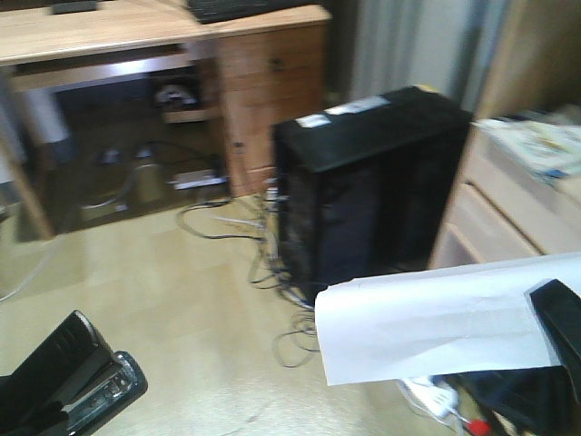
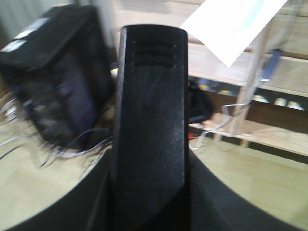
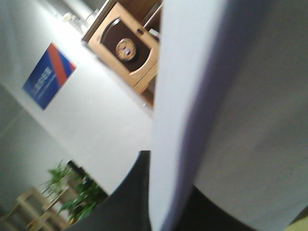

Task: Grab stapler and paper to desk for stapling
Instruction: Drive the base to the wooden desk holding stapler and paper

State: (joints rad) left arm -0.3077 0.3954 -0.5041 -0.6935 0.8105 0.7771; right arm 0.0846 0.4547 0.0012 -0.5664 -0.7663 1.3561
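The black stapler is at the bottom left of the front view, held off the floor with its silver staple channel showing. In the left wrist view the stapler stands upright and fills the middle, and my left gripper is shut on its lower part. The white paper hangs flat at the right, pinched at its right edge by my right gripper. The paper fills the right wrist view between the jaws of the right gripper. The light-wood desk is far off at the top left.
A black computer tower stands on the floor ahead, with tangled cables around its base. The desk's drawer cabinet is behind it. A wooden shelf unit is on the right and also shows in the left wrist view.
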